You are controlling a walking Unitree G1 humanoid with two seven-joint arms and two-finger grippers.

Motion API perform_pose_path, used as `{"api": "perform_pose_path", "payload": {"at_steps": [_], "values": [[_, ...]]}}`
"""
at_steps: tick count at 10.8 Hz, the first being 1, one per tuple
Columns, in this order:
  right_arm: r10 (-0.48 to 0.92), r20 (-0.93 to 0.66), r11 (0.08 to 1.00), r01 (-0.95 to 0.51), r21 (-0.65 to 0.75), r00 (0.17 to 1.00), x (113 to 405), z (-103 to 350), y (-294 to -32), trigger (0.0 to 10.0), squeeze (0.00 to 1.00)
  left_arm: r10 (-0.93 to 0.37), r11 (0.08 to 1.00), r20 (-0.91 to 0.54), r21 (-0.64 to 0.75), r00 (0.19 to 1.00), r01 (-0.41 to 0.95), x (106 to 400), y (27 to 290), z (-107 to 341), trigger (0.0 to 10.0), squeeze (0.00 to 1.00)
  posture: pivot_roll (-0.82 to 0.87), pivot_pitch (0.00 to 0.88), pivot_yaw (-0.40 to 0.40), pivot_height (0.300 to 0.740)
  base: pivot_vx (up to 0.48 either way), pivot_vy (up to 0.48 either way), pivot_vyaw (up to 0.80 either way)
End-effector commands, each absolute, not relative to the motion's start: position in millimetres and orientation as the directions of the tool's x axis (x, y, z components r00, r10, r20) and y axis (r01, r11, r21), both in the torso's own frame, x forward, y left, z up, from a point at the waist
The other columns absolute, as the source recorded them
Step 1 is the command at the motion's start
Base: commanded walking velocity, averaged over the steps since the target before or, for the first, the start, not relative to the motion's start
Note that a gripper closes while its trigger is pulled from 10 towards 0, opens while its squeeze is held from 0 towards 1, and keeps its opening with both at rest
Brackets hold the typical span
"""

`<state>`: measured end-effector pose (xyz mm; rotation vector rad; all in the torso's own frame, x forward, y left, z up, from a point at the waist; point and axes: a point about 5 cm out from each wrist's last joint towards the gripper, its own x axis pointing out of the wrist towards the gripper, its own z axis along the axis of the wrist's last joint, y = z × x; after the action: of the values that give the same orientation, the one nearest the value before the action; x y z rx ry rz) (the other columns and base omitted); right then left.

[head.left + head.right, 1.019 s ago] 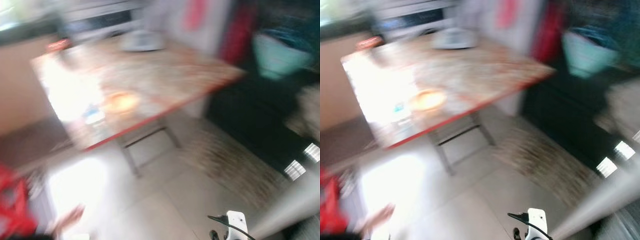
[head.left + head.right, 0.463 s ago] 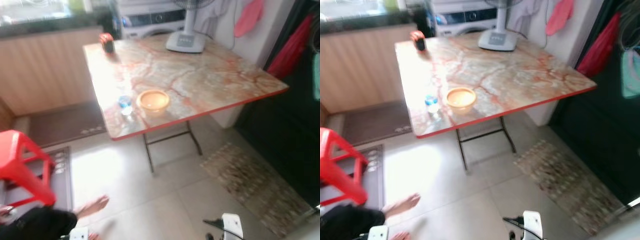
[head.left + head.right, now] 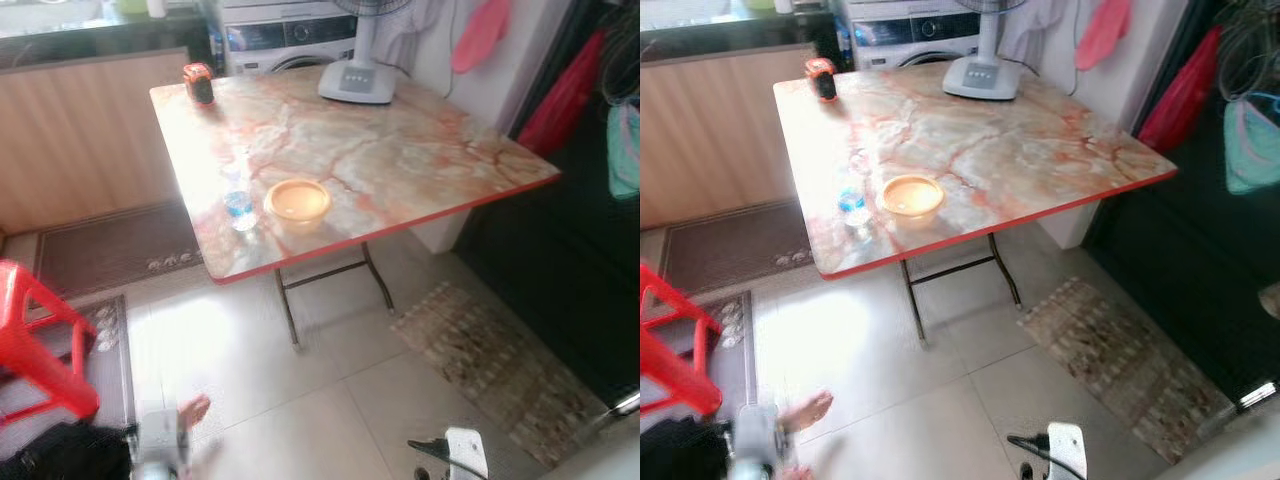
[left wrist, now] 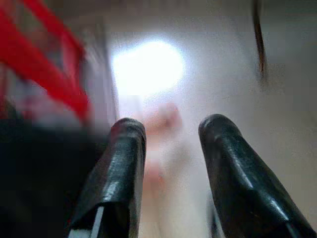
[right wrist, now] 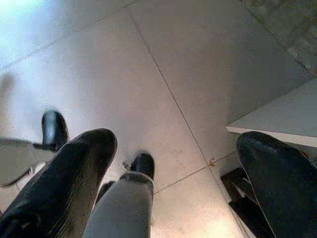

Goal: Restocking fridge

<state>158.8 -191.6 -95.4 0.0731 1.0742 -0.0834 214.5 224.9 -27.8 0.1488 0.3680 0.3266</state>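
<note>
While both fingers (image 4: 124, 168) (image 5: 74, 173) hang parted (left gripper moving), bottle (image 3: 239, 206) beside bowl (image 3: 297, 201), close together.

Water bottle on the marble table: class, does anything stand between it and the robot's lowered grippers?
Nothing visible does. The water bottle stands near the table edge beside the orange bowl; only bare floor lies before it. The left gripper and right gripper hang open, low.
</note>
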Motion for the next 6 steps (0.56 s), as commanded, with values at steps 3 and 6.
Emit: {"api": "perform_pose_path", "payload": {"at_steps": [3, 6], "values": [[-0.026, -0.88, 0.997, 0.073, 0.01, 0.473, 157.8, -95.6, -191.9, 10.0, 0.0, 0.333, 0.919, 0.047, 0.204, 0.942, -0.336, 244.4, 218.3, 40.1, 10.0, 0.0, 0.06, 0.019, -0.041, 0.74, 0.0, 0.0, 0.0], [-0.023, -0.882, 0.999, 0.055, 0.003, 0.471, 156.0, -96.0, -193.7, 10.0, 0.0, 0.19, 0.944, 0.264, 0.216, 0.946, -0.25, 255.5, 186.6, 101.9, 10.0, 0.0, 0.05, 0.01, -0.048, 0.74, 0.0, 0.0, 0.0]]}}
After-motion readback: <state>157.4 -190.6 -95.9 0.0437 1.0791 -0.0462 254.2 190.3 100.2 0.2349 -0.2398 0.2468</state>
